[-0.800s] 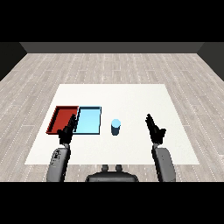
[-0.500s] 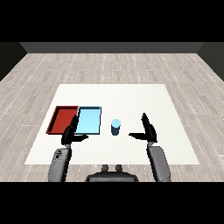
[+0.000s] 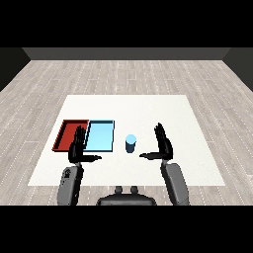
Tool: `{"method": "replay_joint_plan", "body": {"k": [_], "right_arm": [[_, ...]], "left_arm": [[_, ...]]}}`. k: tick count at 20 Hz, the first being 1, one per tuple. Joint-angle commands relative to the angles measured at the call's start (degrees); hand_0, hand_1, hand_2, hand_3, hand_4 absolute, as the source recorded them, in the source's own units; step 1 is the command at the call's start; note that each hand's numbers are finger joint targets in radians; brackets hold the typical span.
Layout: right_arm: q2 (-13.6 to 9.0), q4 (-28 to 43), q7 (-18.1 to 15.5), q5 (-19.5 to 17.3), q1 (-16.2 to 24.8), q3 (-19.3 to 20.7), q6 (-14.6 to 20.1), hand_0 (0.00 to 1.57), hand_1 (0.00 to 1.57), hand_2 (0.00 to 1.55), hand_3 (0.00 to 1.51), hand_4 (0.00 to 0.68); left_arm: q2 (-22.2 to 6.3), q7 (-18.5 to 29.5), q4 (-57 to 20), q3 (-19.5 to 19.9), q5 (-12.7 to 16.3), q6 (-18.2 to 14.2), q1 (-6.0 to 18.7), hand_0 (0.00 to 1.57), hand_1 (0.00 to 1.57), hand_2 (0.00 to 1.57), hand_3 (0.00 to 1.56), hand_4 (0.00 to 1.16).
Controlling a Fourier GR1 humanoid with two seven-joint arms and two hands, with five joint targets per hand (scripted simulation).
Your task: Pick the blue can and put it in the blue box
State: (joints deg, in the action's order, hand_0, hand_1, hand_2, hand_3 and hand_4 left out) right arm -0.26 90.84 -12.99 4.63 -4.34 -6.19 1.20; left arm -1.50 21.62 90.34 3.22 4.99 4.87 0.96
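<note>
The right hand [image 3: 162, 143], fingers spread wide, has swung left toward the blue can [image 3: 130, 144], not yet touching it.

A white tabletop [image 3: 148, 106] fills the middle of the view, a plain pale slab with straight edges, narrower at its far edge toward 12 o'clock and wider at 6 o'clock. All around it runs a floor [image 3: 126, 76] of light grey wood-look planks, laid in long boards with staggered joints, spreading to 9 and 3 o'clock. At 12 o'clock a dark grey wall [image 3: 126, 53] closes off the room, with darker walls angling in at 10 and 2 o'clock. The light is even and soft.
</note>
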Motion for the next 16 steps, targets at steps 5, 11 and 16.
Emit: {"method": "replay_joint_plan", "body": {"k": [5,11,16], "right_arm": [[-0.2,-2.6,-5.8,1.0,3.8,-0.6,-2.7,0.00,0.00,0.00,0.00,0.000],[-0.2,-6.2,-4.2,1.3,-0.8,1.6,-2.5,0.00,0.00,0.00,0.00,0.000],[0.1,-9.9,-3.1,5.1,-3.9,3.0,-3.0,0.00,0.00,0.00,0.00,0.000]], "left_arm": [[-1.4,5.7,-5.4,2.5,3.2,2.9,1.4,0.00,0.00,0.00,0.00,0.00],[0.6,2.8,0.7,-1.5,1.1,0.0,-1.3,0.00,0.00,0.00,0.00,0.00],[0.0,5.4,-1.1,-0.1,1.7,1.0,-3.0,0.00,0.00,0.00,0.00,0.00]]}}
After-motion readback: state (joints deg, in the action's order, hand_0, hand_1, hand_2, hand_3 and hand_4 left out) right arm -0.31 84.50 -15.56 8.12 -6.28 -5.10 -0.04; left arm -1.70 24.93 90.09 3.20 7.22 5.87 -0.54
